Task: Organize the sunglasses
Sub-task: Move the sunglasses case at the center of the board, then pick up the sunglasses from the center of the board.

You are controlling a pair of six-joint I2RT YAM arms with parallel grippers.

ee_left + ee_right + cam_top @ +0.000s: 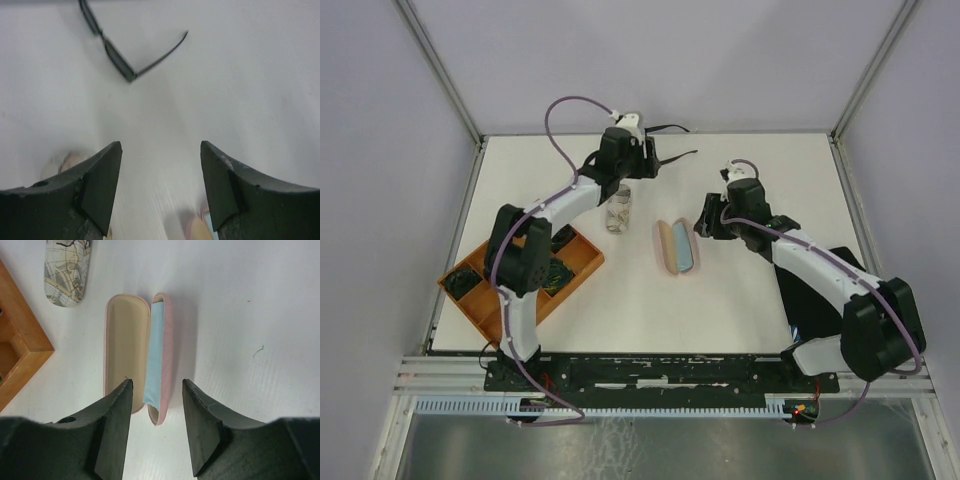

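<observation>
Landmark: pink case (676,247), lying open mid-table. Light-blue cloth (156,352) along one half, other half bare beige. Patterned case (67,270) just left of pink case, shut. Map-style print clear only in right wrist view, lettering too small to read.

Thin-framed sunglasses (120,57) well beyond pink case toward the far table edge, flat on the surface, arms unfolded. On left gripper (160,150), jaws wide with nothing between; fingertips on the pink-case side of the frame, not touching it. On right gripper (156,385), just right of pink case, jaws parted and gripping nothing; looking along the case's length between the fingertips.

Wooden tray (480,310) well left of pink case and nearer the arm bases. Dark pairs (466,284) in its compartments, seen only from top view. Right wrist catches just a tray corner. Cloth only a thin blue strip from above. Left wrist view alone gives the frame's shape, plus blurred slivers of both cases at its bottom edge.
</observation>
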